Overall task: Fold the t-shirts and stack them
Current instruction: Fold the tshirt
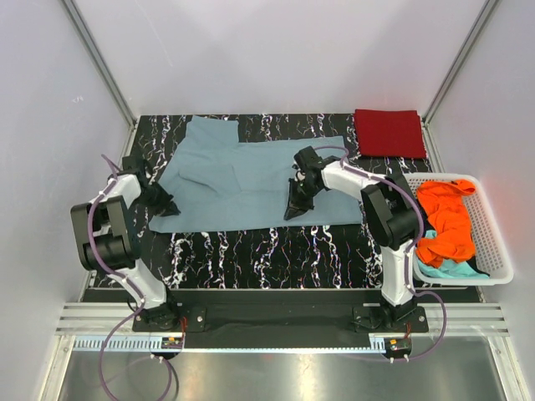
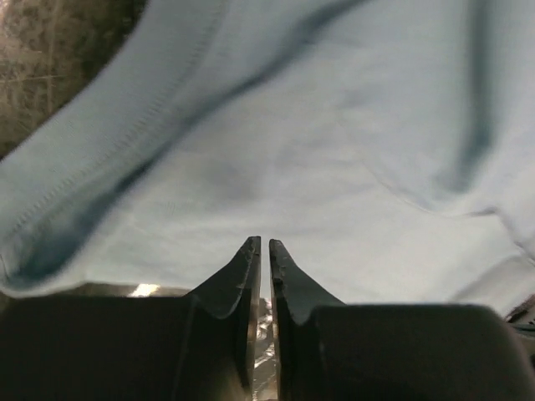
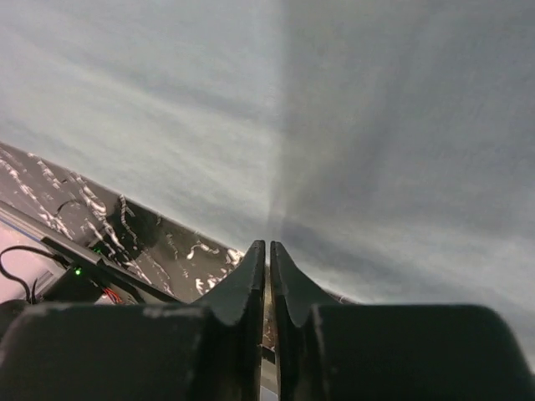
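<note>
The grey-blue t-shirt lies spread on the black marbled table, one sleeve pointing to the far left. My left gripper is at the shirt's near left corner. In the left wrist view its jaws are closed at the cloth's edge. My right gripper is at the shirt's near edge, right of the middle. Its jaws are shut, and a crease in the cloth runs away from the tips. A folded dark red t-shirt lies at the far right. The orange t-shirt and the teal one are bunched in the basket.
The white slatted basket stands at the table's right edge, next to the right arm. White walls with metal posts close in the far corners. Bare table runs along the near side in front of the shirt.
</note>
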Tool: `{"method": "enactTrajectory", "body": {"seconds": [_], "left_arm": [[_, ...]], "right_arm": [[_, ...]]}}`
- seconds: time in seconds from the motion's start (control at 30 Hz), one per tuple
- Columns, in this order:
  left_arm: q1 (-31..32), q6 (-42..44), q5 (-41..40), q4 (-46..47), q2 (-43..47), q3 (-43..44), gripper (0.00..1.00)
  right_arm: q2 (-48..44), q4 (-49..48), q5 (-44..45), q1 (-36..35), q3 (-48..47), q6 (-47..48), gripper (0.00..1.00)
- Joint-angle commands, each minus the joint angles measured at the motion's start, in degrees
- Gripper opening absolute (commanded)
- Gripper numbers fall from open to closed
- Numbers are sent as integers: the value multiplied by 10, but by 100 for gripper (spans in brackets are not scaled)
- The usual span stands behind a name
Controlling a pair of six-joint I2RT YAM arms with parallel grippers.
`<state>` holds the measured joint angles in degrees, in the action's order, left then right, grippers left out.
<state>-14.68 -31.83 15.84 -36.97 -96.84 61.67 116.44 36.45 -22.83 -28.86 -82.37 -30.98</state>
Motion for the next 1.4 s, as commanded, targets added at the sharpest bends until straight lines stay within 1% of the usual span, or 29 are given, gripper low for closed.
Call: {"method": "enactTrajectory", "body": {"seconds": [0.0, 0.1, 0.23, 0.43, 0.57, 0.67, 0.7, 0.73, 0.77, 0.8, 0.83, 0.87, 0.9, 0.93, 0.97, 1.0, 1.03, 1.07, 1.1, 1.13, 1.17, 1.2, 1.23, 1.27, 1.3, 1.37], "left_arm": [[-16, 19, -20, 8, -10, 3, 13], [-31, 18, -37, 8, -23, -7, 13], [-42, 17, -48, 6, -48, -12, 13], [-59, 15, -70, 0, -55, -25, 12], [-65, 25, -75, -3, -42, -37, 10], [-65, 39, -61, -7, 9, -50, 9], [-64, 41, -39, -10, 57, -52, 10], [-62, 42, -28, -9, 82, -58, 12], [-53, 48, -20, -8, 104, -56, 18], [-44, 54, -14, -7, 125, -52, 25], [-26, 60, -12, -6, 142, -35, 32], [-18, 63, -10, -5, 143, -25, 34], [-12, 64, -2, 5, 141, -16, 36], [-3, 66, 4, 12, 126, 3, 39], [-1, 68, 43, 22, 112, 12, 39], [-1, 68, 60, 28, 96, 23, 39], [0, 67, 69, 28, 76, 43, 36], [0, 61, 75, 28, 55, 49, 34], [0, 57, 87, 40, 47, 54, 34], [0, 50, 90, 49, 43, 57, 33], [0, 47, 92, 58, 35, 58, 33], [1, 43, 97, 79, 30, 58, 33], [0, 37, 97, 87, 24, 62, 33], [0, 34, 100, 93, 8, 65, 32], [-1, 30, 100, 102, 2, 67, 32], [0, 20, 106, 115, -8, 64, 32]], "right_arm": [[5, -3, -18, 11, -22, -10, 10], [-2, -4, -16, 13, 2, -2, 8], [-21, -8, 5, 23, 61, 6, 6], [-68, -18, 19, 69, 137, 17, 6], [-106, -17, 23, 95, 166, 30, 8], [-143, -5, 19, 97, 173, 44, 22], [-155, -6, 12, 89, 168, 47, 33], [-163, -8, 13, 82, 158, 47, 38], [-170, -25, 9, 74, 147, 51, 44], [-166, -38, -7, 65, 115, 54, 49], [-144, -52, -12, 45, 95, 58, 56], [-128, -80, -18, 39, 72, 58, 58], [-110, -91, -29, 33, 21, 60, 59], [-69, -101, -33, 24, -7, 64, 60], [-48, -116, -36, 22, -36, 62, 60], [-25, -123, -45, 21, -95, 61, 59], [25, -125, -52, 19, -128, 55, 57], [51, -125, -62, 19, -162, 51, 53], [74, -125, -81, 19, -227, 47, 52], [117, -125, -88, 19, -257, 37, 51], [139, -131, -98, 18, -284, 31, 50], [161, -131, -112, 16, -340, 26, 49], [201, -132, -117, 15, -367, 16, 49], [220, -134, -124, 12, -392, 11, 49], [236, -134, -135, 8, -441, 8, 49], [283, -137, -137, 0, -484, 6, 50]]}}
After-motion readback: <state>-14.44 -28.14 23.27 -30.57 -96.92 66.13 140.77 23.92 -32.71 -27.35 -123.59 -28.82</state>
